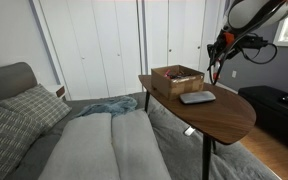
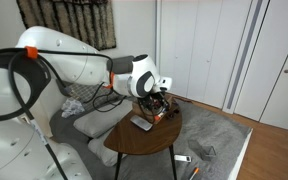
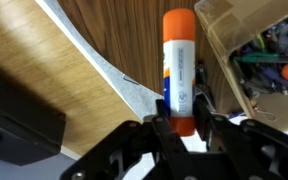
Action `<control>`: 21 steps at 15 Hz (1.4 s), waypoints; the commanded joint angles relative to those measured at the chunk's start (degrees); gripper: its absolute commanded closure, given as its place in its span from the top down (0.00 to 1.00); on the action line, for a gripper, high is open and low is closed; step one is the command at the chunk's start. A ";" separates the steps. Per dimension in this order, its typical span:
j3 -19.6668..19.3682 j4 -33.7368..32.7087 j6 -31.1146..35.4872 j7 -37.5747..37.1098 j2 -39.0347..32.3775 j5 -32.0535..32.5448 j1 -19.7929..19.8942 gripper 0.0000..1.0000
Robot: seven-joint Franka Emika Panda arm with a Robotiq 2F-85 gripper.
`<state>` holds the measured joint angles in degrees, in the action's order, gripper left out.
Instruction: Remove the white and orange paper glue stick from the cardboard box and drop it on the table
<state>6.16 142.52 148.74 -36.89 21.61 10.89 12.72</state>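
Glue stick [image 3: 180,70] is clamped upright in the pincer [image 3: 181,122], clear of the cardboard box [image 3: 252,40] and seemingly near the rim of the surface [image 1: 224,112], so once released here it might roll off onto the floor.

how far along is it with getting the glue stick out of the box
Done: the glue stick is out of the cardboard box, whose wall sits off to one side in the wrist view. In hand: the gripper is shut on one end of the stick, holding it above the table near its edge. Left: open the jaws so it drops on the wood.
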 commanded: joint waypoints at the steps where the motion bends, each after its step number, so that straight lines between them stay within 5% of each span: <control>1: 0.15 1.70 -1.60 -6.28 -0.04 -2.13 0.98 0.08; 7: -2.99 -1.34 -6.85 2.37 -5.09 -5.53 -2.83 0.08; 11: -3.04 -6.24 -12.25 7.67 -8.37 -1.20 -2.37 0.08; 16: -3.21 -15.64 -22.58 19.44 -12.69 -3.12 -6.19 0.08; 21: -3.57 -21.40 -29.85 21.29 -16.85 1.19 -7.66 0.08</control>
<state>3.67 125.54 122.99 -17.01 8.19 9.49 6.20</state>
